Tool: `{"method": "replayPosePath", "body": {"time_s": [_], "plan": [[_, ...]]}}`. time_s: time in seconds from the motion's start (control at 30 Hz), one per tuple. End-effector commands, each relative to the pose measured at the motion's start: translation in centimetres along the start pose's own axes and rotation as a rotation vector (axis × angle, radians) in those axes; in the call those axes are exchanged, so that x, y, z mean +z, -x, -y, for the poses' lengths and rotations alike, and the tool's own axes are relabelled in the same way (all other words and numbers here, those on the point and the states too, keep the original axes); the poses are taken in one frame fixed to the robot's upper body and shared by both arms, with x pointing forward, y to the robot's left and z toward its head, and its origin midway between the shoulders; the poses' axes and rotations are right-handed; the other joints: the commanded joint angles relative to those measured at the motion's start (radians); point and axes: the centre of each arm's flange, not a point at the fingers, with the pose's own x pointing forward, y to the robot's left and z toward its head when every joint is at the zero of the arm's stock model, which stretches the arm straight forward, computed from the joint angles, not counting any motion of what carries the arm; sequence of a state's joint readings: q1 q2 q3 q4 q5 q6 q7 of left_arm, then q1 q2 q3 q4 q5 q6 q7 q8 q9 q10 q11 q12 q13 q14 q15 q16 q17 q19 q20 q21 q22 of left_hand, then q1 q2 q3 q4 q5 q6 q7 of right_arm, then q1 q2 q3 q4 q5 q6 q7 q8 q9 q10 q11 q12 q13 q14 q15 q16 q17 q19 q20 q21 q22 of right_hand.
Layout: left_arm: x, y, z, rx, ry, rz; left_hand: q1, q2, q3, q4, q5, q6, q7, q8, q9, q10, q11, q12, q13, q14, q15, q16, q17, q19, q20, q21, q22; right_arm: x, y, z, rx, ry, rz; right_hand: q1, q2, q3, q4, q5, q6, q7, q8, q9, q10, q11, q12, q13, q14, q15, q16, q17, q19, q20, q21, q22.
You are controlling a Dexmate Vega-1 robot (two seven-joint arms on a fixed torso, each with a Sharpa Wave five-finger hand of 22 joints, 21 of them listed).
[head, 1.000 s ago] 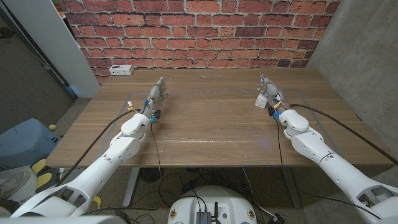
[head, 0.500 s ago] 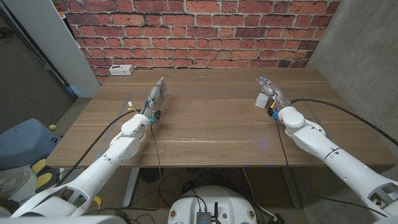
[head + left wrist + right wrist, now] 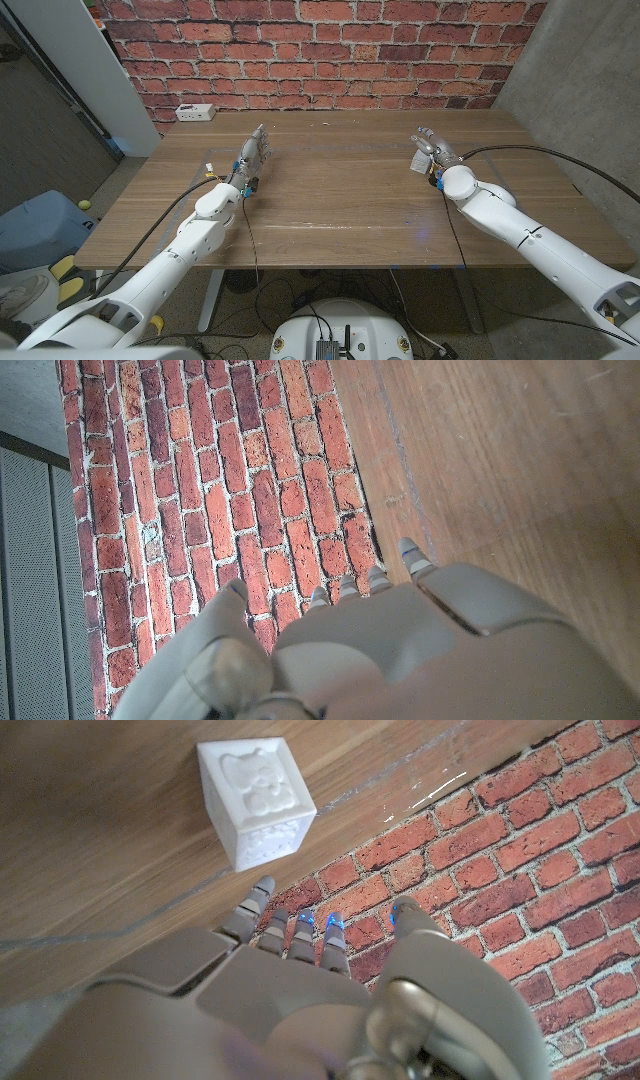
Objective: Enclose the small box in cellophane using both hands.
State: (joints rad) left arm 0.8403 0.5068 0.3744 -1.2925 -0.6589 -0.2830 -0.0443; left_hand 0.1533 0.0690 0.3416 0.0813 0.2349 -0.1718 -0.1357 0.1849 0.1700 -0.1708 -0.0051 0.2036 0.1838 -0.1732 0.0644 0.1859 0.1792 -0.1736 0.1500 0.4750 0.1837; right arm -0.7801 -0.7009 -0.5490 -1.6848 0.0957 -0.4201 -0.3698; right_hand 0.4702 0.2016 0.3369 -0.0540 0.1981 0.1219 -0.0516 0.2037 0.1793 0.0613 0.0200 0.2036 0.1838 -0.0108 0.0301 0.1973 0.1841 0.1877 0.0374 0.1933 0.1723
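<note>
Brick wall behind wood table (image 3: pixel 330 190). Box (image 3: pixel 256 803) bare, on table just beyond right hand (image 3: pixel 428 150), frame right. Left hand (image 3: pixel 254 152) frame left; both empty, fingers apart. Cellophane maybe faint sheet, unclear. Wrapping not begun.

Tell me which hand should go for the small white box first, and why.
Right. The right hand stands next to the small white box, fingers open and pointing at it in the right wrist view. The left hand stands across the table, far from it.
</note>
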Motion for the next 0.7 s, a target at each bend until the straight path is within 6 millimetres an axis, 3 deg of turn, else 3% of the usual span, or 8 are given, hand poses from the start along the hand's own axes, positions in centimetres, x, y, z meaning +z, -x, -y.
{"method": "replayPosePath", "body": {"time_s": [0.03,0.7], "plan": [[0.0,0.0,0.0,0.002,0.002,-0.001,0.009,0.005,0.002,-0.004,0.004,-0.076,0.006,0.007,0.004,-0.146,0.007,0.006,0.002,-0.091,-0.004,0.005,0.002,-0.056,-0.001,-0.005,0.006,0.6,0.0,0.0,0.0,0.202,-0.103,0.018,-0.001,0.015,-0.002,0.002,0.014,-0.001,0.005,0.004,0.015,-0.007,0.006,0.005,0.004,-0.012,0.008,0.003,0.007,0.0,0.009,0.002],[0.0,0.1,-0.1,0.0,0.001,-0.007,0.009,0.007,0.0,-0.006,0.004,-0.056,0.014,0.01,0.005,-0.144,0.007,0.005,0.002,-0.09,-0.005,0.005,0.002,-0.053,0.001,-0.009,0.006,0.2,-0.3,-1.0,0.079,0.305,-0.203,0.044,-0.005,0.043,-0.008,0.0,0.021,-0.004,0.0,0.005,0.017,-0.018,0.001,0.006,0.016,-0.02,0.011,0.004,0.022,-0.003,0.012,0.002]]}}
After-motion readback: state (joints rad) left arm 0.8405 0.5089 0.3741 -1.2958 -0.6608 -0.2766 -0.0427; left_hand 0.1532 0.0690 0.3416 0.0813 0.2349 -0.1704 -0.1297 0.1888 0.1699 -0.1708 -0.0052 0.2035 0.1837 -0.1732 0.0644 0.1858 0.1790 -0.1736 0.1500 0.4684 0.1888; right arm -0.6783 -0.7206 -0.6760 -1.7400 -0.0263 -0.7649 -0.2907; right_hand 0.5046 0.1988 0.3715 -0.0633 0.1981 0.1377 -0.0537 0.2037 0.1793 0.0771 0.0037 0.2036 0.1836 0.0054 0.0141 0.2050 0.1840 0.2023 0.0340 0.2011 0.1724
